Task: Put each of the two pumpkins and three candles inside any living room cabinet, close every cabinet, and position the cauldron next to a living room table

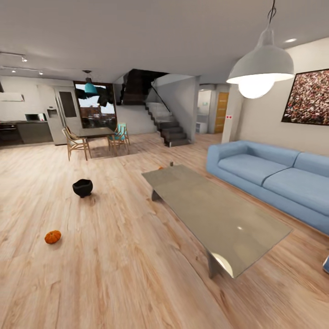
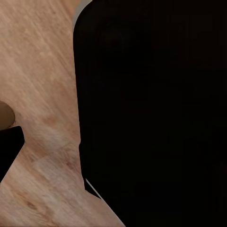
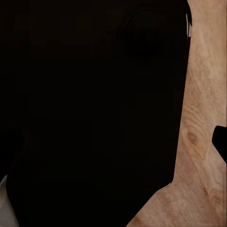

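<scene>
In the left wrist view a large black shape is blocking most of the picture, with wooden floor (image 2: pixel 42 94) showing beside it; whether the left claw is apart or together cannot be told. The right wrist view is likewise being covered by a dark mass, with a strip of the same plank floor (image 3: pixel 203 118) along one side, and the right claw's state cannot be told either.

Further out, in the head view, one pumpkin (image 1: pixel 52 236) is sitting on the floor (image 1: pixel 114 256) at the left, well apart from the table; it is resting upright, squat and round, with no clear long axis, and its stem is too small to make out. Beyond it the black cauldron (image 1: pixel 82 187) is standing upright on the floor, mouth facing up, near the far left corner of the coffee table (image 1: pixel 214 214) but apart from it. The table's long axis is running from near right to far left. A small orange patch, perhaps the second pumpkin (image 1: pixel 160 168), is peeking out at the table's far corner. A blue sofa (image 1: pixel 269 176) is lying along the table's right side.
</scene>
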